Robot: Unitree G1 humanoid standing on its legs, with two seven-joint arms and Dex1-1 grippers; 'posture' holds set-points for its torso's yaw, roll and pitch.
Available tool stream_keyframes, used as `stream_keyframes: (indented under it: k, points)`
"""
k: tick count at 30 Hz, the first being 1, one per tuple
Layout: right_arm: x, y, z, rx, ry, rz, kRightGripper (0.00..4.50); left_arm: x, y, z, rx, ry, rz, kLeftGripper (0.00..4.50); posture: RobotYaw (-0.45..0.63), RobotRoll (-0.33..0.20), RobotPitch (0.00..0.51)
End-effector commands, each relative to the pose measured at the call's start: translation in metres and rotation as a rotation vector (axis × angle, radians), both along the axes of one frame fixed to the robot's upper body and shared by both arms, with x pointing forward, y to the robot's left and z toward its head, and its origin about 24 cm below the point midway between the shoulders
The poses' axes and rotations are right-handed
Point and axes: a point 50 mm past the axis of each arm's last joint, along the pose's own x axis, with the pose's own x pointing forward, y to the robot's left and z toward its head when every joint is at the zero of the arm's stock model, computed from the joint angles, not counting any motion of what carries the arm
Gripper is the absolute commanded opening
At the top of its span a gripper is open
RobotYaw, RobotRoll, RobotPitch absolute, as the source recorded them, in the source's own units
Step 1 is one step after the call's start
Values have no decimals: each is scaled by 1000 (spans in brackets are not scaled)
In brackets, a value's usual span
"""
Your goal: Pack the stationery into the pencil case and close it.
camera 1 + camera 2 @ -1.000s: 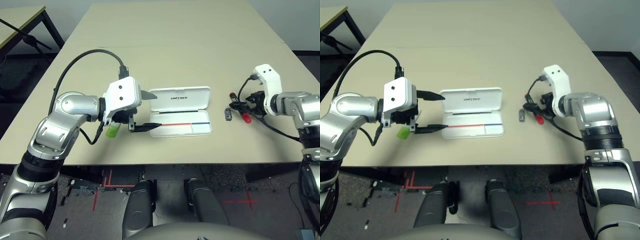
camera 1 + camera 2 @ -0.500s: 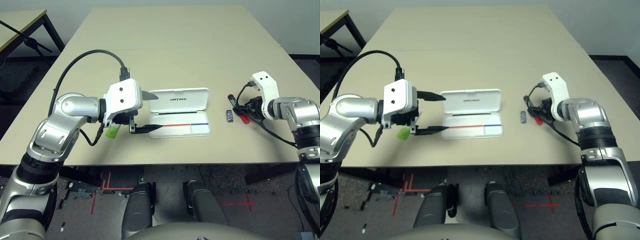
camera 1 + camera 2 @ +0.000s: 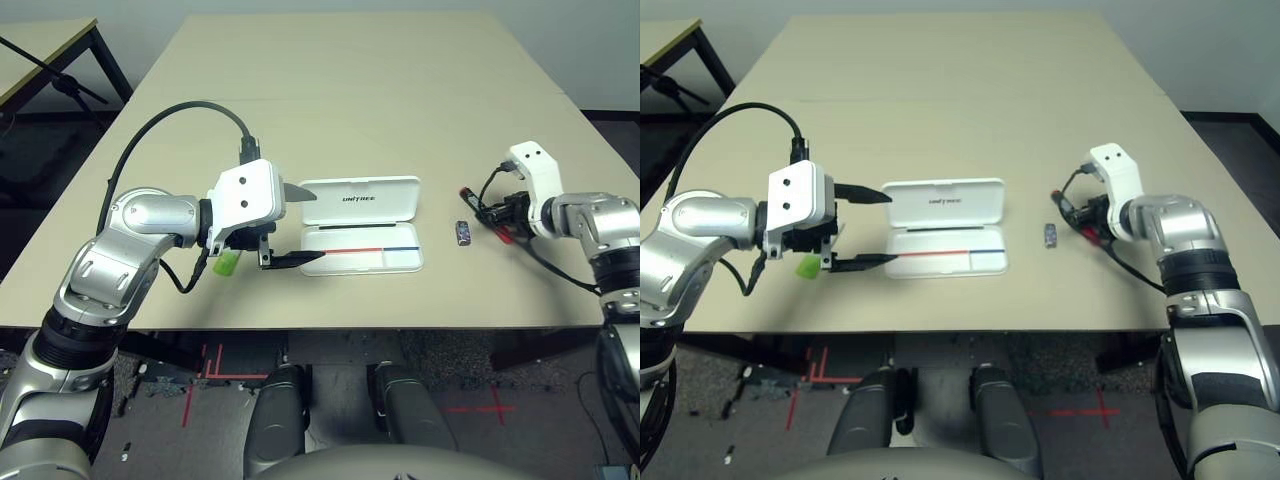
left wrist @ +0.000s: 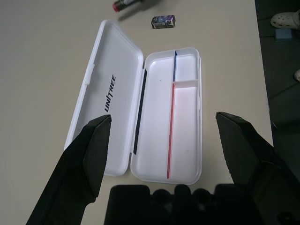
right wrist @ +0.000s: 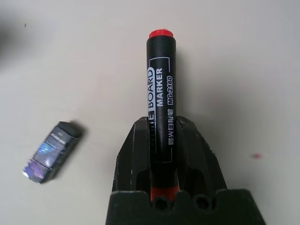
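- The desk [image 3: 350, 90] is carrying the whole scene; the pencil case [image 3: 361, 238] is lying open near its middle, lid folded back toward twelve o'clock, and its inner tray, crossed by a red-and-blue line, is holding nothing.
- The left pincer [image 3: 296, 225] is hovering at the case's nine o'clock end with its fingers spread wide, one by the lid and one by the tray, gripping nothing.
- The right pincer [image 5: 168, 140] is sitting well out at the case's three o'clock side, clamped tight on the red marker [image 5: 161, 93].
- Judging from this, the step in hand is picking up the marker; the next move is calling for carrying it across toward nine o'clock and laying it lengthwise in the long compartment.
- The lime-green highlighter [image 3: 226, 263] is lying at the case's nine o'clock side, mostly hidden under the left wrist housing.
- The small stubby dark piece [image 3: 460, 233] is lying between the case and the marker, touching neither; what it is cannot be made out.
- Whether the marker is clear of the desk is hard to tell.
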Motion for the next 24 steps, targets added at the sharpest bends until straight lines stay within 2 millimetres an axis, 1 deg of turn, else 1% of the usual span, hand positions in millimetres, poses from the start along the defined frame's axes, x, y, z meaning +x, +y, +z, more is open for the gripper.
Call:
stream_keyframes:
  k: [1,3,5,6,9,12,16,18,24]
  points:
    - [-1,-8,19,-102,-40,117,505,-2,0,-3,14,11,-11,4500,30,0,109]
    - [-4,-10,29,-126,-41,202,505,-2,1,-4,19,16,-14,4500,22,0,110]
    - [-10,-7,40,-148,-35,348,505,-1,1,-5,23,17,-15,4500,18,0,110]
    - [-15,-5,42,-144,-11,424,505,-1,1,-6,24,17,-15,4500,15,0,110]
    - [-24,1,45,-111,60,546,505,0,1,-7,28,17,-18,4500,13,0,111]
    - [-31,12,51,-65,96,652,505,1,1,-8,32,18,-20,4500,10,0,112]
    - [-33,23,59,-64,104,728,505,1,2,-9,37,20,-21,4500,9,0,112]
    - [-33,31,61,-67,105,773,505,1,2,-9,39,20,-21,4500,9,0,112]
    - [-33,70,54,-42,94,913,505,1,3,-11,59,14,-16,4500,22,0,111]
